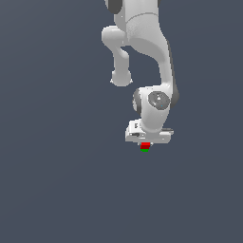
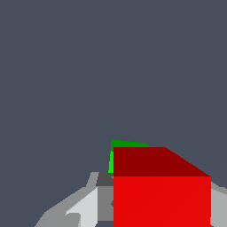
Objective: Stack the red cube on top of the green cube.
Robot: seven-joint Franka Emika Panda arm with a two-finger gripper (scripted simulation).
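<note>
While the exterior view shows the red cube (image 1: 145,144) directly under the white gripper (image 1: 146,142) and just above the green cube (image 1: 144,150), contact not resolvable, the wrist view shows flat-shaded matte faces, red cube (image 2: 162,199) clamped between grey fingers (image 2: 82,208), green cube (image 2: 126,144) peeking beyond its far edge.

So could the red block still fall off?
Maybe. In the wrist view the red cube sits between the jaws and hides most of the green cube, which peeks out on one side, so they may be off-centre. If so, it could tip on release. Opening the jaws might also nudge it.
</note>
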